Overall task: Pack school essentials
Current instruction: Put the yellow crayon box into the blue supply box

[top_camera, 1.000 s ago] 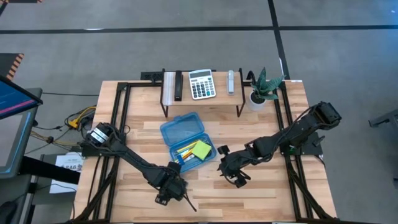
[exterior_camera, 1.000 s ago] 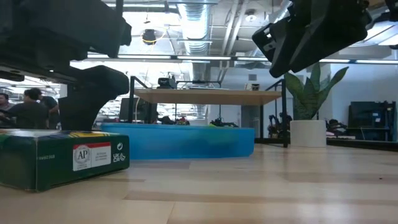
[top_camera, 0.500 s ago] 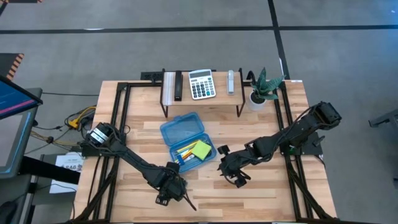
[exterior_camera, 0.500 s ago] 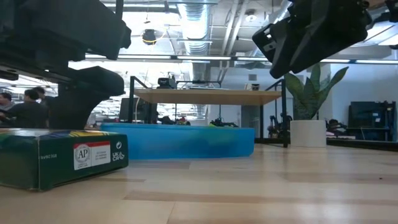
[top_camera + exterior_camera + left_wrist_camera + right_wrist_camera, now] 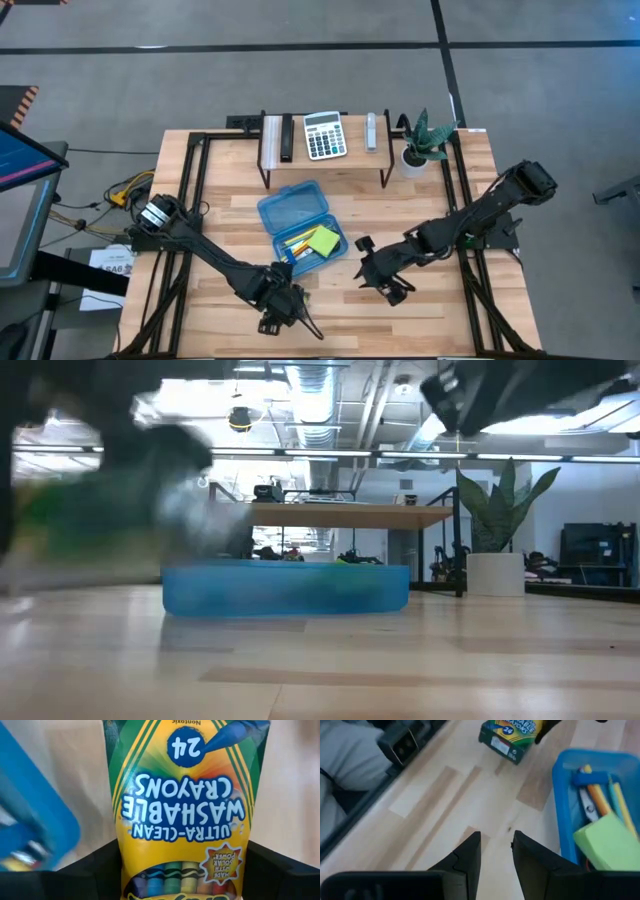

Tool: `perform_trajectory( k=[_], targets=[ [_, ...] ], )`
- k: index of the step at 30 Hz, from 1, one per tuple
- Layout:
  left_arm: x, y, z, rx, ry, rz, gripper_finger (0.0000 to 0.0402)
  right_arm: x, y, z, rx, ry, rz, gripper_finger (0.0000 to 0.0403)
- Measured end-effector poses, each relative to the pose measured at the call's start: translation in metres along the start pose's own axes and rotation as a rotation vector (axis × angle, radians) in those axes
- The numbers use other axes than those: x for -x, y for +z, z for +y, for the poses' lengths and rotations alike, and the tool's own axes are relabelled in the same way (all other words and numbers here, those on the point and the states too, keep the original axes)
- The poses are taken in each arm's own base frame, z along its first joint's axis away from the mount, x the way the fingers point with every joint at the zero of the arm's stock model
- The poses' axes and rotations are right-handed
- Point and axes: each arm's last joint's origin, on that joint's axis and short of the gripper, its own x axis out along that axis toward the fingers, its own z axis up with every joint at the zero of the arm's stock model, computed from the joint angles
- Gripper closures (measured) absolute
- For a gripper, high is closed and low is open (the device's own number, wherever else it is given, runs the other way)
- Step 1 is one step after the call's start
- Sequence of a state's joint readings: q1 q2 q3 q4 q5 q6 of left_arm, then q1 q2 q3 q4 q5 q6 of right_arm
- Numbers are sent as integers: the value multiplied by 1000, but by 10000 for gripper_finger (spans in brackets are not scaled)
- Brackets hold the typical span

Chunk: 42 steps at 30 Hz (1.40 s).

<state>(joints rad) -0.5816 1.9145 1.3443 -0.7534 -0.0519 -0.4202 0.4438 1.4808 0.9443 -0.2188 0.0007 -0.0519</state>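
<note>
The left gripper [image 5: 281, 312] is at the near edge of the worktop [image 5: 430, 200], near side of the blue case [image 5: 296, 222], with its jaws closed on the sides of the crayon box [image 5: 180, 805]. In the left wrist view the box fills the frame between the two dark fingers [image 5: 95, 865], label upside down, a corner of the case beside it. In the right wrist view the same box [image 5: 510, 734] appears tilted with one end raised; whether it clears the wood I cannot tell. In the low view it is a green blur at the left.

The open case holds the lime sticky pad [image 5: 322, 240], yellow pencils [image 5: 299, 246] and, in the right wrist view, something red and blue alongside [image 5: 587, 795].

The right gripper [image 5: 377, 281] hangs over bare worktop just right of the case, jaws slightly parted and empty.

On the rack [image 5: 325, 160] at the back sit a calculator [image 5: 323, 135] and bar-shaped items [image 5: 286, 138]; a potted plant [image 5: 422, 140] stands to the right of it.
</note>
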Motion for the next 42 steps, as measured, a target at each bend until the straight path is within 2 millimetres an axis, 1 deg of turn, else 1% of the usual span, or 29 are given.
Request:
perform_trajectory(
  k=[2, 4, 8, 11, 14, 18, 20, 22, 24, 28, 30, 37, 42],
  targets=[
    [13, 7, 0, 11, 17, -31, 119, 11, 3, 3, 5, 6, -22, 269],
    [21, 11, 4, 35, 53, -28, 119, 23, 7, 6, 7, 13, -57, 269],
    [39, 24, 22, 112, 137, -51, 119, 45, 12, 15, 9, 31, -107, 269],
    [42, 32, 45, 180, 184, -56, 119, 59, 13, 23, 29, 24, -132, 269],
    [42, 39, 73, 276, 195, -52, 119, 67, 14, 30, 45, 19, -156, 269],
    [38, 45, 109, 407, 181, -34, 119, 72, 11, 36, 64, -1, -134, 269],
    [38, 47, 122, 448, 161, -26, 118, 72, 10, 38, 70, -19, -123, 269],
    [38, 48, 131, 475, 146, -28, 118, 71, 9, 40, 76, -29, -109, 269],
    [39, 48, 136, 488, 129, -21, 118, 71, 8, 42, 81, -28, -107, 269],
    [37, 48, 136, 497, 92, -17, 113, 71, 8, 42, 82, -28, -102, 269],
    [34, 46, 136, 520, 94, -17, 104, 71, 8, 42, 81, -28, -103, 269],
    [19, 30, 138, 574, 127, 59, 57, 71, 8, 42, 79, -28, -105, 269],
    [20, 31, 135, 565, 105, 66, 39, 71, 8, 41, 77, -30, -104, 269]
  ],
)
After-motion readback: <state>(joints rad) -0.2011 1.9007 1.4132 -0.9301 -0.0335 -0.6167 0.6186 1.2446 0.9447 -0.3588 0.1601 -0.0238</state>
